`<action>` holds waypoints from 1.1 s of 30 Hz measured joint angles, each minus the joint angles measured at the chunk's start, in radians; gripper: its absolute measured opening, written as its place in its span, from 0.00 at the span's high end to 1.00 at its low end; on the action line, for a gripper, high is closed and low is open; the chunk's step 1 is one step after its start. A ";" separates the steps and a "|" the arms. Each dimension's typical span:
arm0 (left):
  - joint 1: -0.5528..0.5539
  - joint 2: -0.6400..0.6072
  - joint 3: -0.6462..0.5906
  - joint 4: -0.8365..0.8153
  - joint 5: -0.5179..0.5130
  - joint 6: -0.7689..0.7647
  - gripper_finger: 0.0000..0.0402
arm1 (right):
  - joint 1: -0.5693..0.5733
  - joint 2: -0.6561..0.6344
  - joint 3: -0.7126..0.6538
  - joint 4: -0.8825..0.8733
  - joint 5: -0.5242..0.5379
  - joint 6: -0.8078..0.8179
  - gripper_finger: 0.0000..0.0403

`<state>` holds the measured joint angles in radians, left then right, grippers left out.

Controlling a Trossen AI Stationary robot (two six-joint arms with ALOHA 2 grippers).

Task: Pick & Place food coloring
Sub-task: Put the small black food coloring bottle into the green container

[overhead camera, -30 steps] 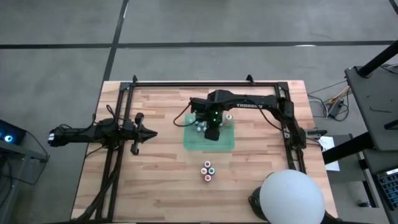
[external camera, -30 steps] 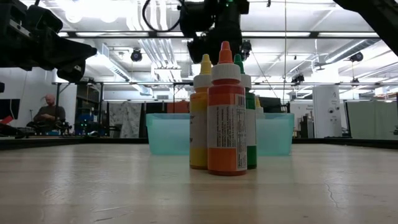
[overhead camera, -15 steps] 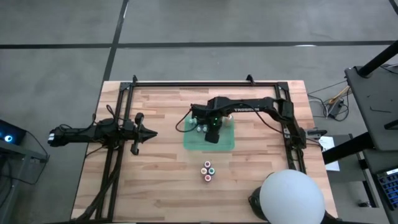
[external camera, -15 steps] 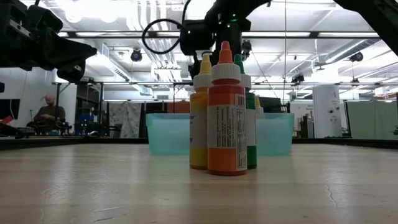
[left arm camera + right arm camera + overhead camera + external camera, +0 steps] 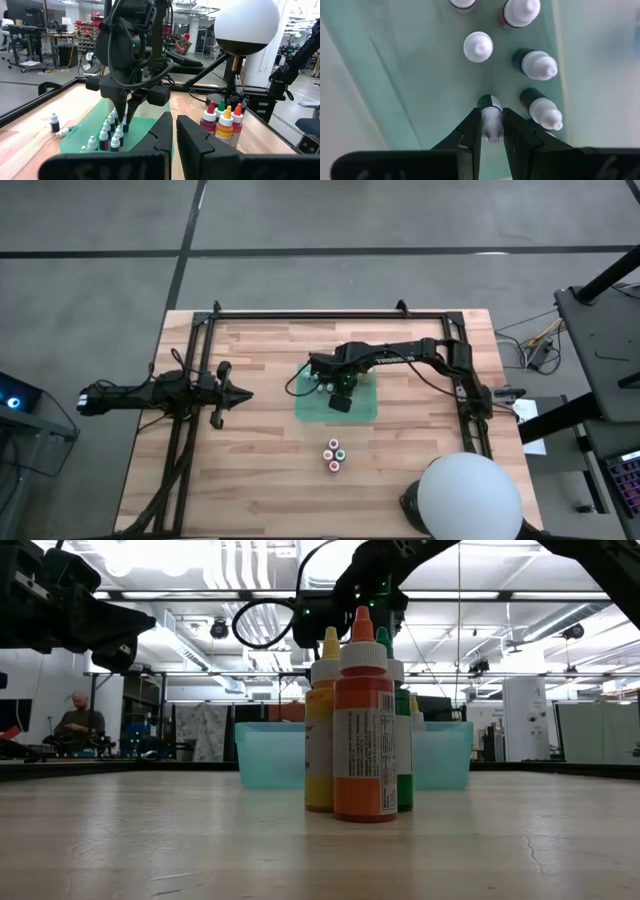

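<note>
Over the green mat (image 5: 336, 405), the right gripper (image 5: 492, 131) is pinching one tiny bottle (image 5: 490, 120) beside others already standing there. Two small bottles (image 5: 58, 127) are waiting on the wood.

You're in a big open lab: exposed ceiling ducts (image 5: 240, 620), desks with gear (image 5: 30, 37), concrete floor (image 5: 90, 290), wooden bench (image 5: 260, 470).

We count four tall bottles (image 5: 334, 454) standing together in one bunch. On the green mat (image 5: 368, 406) we see about seven tiny bottles (image 5: 111, 136), and two more tiny bottles (image 5: 54, 122) sit off the mat. We also see two robot arms.
</note>
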<state>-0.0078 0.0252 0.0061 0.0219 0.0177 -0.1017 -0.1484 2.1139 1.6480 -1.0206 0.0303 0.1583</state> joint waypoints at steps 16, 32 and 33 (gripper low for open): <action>0.000 0.000 0.000 0.000 0.000 0.000 1.00 | 0.000 0.000 -0.008 0.060 0.000 -0.004 0.87; 0.001 0.000 0.000 0.000 0.000 0.000 1.00 | 0.000 -0.002 -0.021 0.074 0.000 -0.001 0.85; 0.001 0.000 0.000 0.000 0.000 0.000 1.00 | 0.000 -0.002 -0.021 0.075 0.000 -0.001 0.84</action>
<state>-0.0067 0.0254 0.0060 0.0220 0.0178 -0.1016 -0.1486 2.1124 1.6268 -0.9457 0.0299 0.1577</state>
